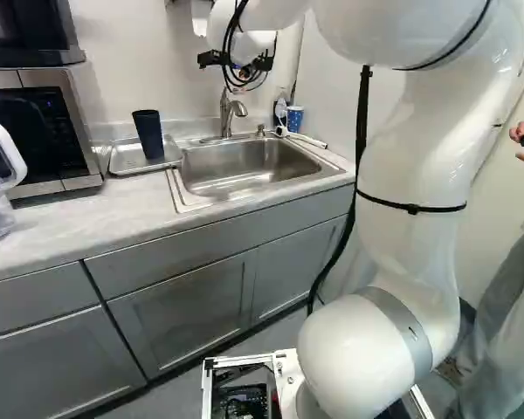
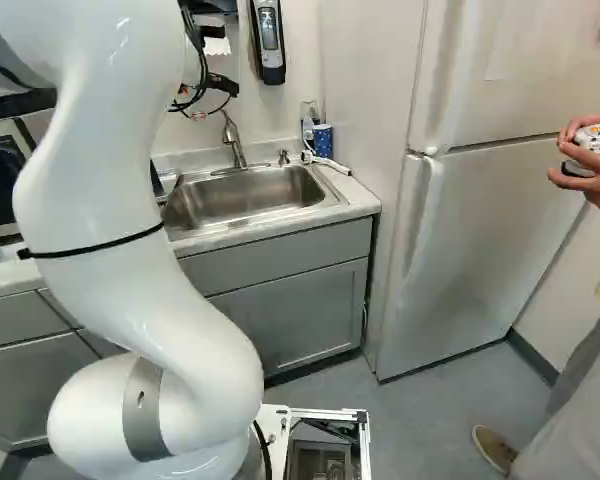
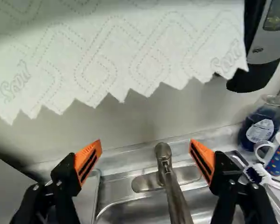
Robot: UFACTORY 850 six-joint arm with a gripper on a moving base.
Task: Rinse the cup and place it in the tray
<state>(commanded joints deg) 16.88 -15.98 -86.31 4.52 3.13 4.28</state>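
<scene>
1. Wrist view has my gripper wide and empty, the faucet ahead, between the lines of its fingers.
2. Left base view puts the dark cup in the tray, roughly upright, left of the sink, lower than the gripper.
3. If it needs rinsing, I'd judge the move is leftward and down, fingers astride its near-vertical long axis; if rinsed, it's already placed.

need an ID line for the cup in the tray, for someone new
In the left base view, find the steel sink, then the shallow metal tray between it and the microwave. The cup stands in that tray: tall, dark and plain, unlike the dotted mug by the sink's far corner.
</scene>
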